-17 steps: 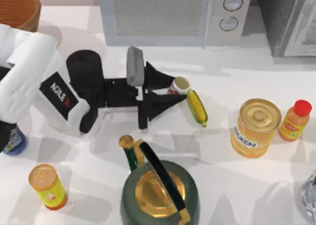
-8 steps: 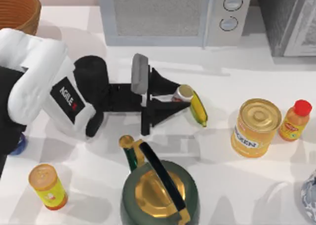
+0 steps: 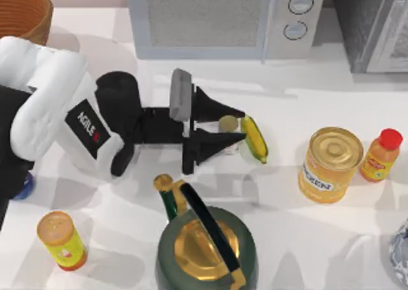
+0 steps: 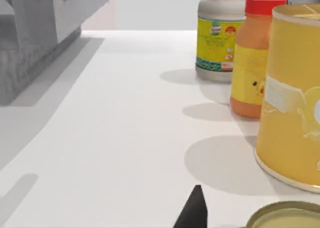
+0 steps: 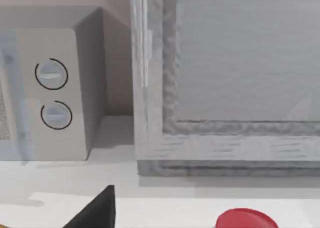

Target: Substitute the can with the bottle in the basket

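Top view, left jaws (image 3: 231, 125) closed on can (image 3: 227, 124) beside banana (image 3: 254, 138), left wrist view, can's tan top.

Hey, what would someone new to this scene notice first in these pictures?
Probably the left arm stretched across the table's middle, its black pincer straddling the small can beside a yellow banana. Next, the big green kettle with its gold lid at the front edge, and the golden tin to the right.
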Motion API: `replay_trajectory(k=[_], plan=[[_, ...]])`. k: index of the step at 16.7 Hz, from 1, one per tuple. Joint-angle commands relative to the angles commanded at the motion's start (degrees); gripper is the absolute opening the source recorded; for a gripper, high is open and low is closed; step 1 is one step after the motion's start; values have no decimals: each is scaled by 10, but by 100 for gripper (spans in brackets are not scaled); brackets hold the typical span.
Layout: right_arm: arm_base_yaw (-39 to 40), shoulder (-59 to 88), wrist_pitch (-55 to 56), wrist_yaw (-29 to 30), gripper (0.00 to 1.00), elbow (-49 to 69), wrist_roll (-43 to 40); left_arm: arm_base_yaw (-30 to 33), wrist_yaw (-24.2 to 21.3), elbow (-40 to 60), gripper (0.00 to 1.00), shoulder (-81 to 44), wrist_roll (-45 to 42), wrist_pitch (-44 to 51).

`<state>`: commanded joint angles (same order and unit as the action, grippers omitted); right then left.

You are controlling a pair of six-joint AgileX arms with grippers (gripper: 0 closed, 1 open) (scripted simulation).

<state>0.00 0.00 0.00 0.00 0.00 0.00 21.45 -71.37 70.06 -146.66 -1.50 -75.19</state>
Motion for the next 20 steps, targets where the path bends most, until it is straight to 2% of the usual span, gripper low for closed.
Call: replay_trajectory(k=[4, 5, 15, 17, 20], plan=[[0, 0, 0, 0, 100, 0, 0, 0, 0, 0, 98, 0, 0, 0], [0, 0, 0, 0, 100, 0, 0, 0, 0, 0, 100, 0, 0, 0], [0, 0, 0, 0, 100, 0, 0, -3, 5, -6, 100, 6, 0, 3], [0, 0, 0, 0, 100, 0, 0, -7, 30, -31, 100, 35, 0, 17], [0, 0, 0, 0, 100, 0, 0, -16, 96, -99, 100, 124, -1, 57]])
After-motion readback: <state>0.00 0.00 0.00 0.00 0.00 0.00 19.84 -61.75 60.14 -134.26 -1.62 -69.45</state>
